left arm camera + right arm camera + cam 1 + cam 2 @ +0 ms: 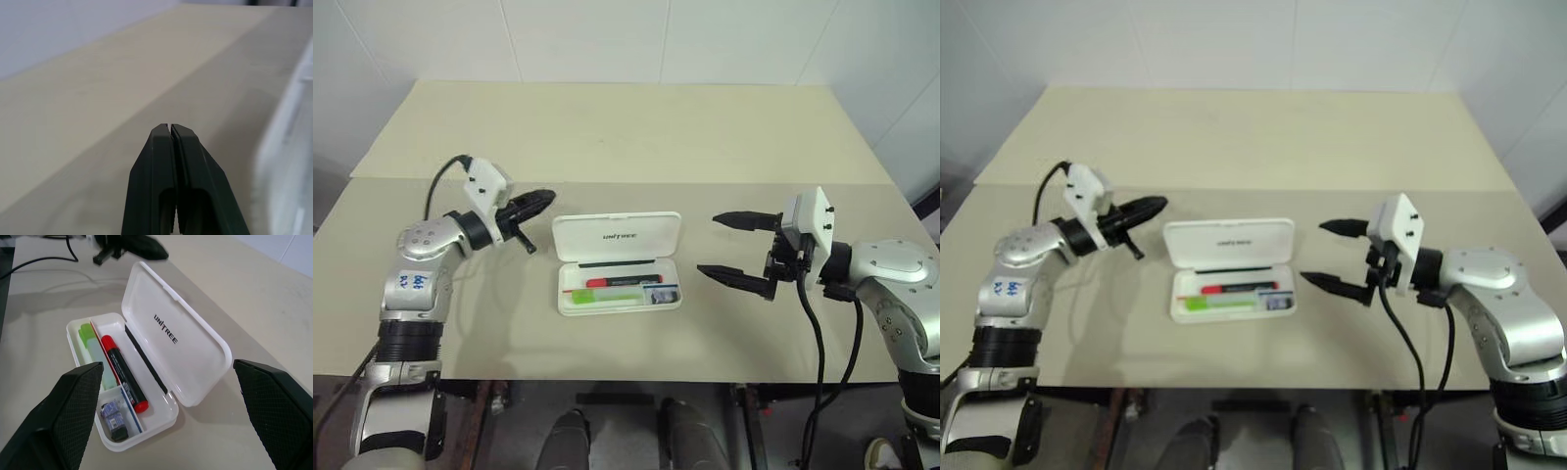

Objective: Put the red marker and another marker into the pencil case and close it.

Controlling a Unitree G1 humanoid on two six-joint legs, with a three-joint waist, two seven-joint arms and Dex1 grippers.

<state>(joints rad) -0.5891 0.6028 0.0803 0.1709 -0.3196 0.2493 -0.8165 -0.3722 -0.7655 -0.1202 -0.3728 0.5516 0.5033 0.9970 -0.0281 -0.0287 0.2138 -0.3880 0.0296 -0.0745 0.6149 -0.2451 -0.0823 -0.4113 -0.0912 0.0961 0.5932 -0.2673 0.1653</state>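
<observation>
The white pencil case point(619, 238) lies open in the middle of the table, its lid raised toward the far side. Inside the tray lie the red marker point(622, 282) with its red cap and, in front of it, the light green marker point(607, 295). My left gripper point(548, 197) is shut and empty, its tip close to the lid's upper left corner and pointing at it. My right gripper point(708, 243) stands wide open just right of the case, holding nothing. From the right wrist I see the red marker point(122, 372) and the green marker point(93, 350) side by side.
A small grey-purple object point(113, 413) sits in the tray's end compartment. The beige table point(636, 137) stretches far behind the case, with a seam across it. Its front edge point(636, 380) runs close below the case.
</observation>
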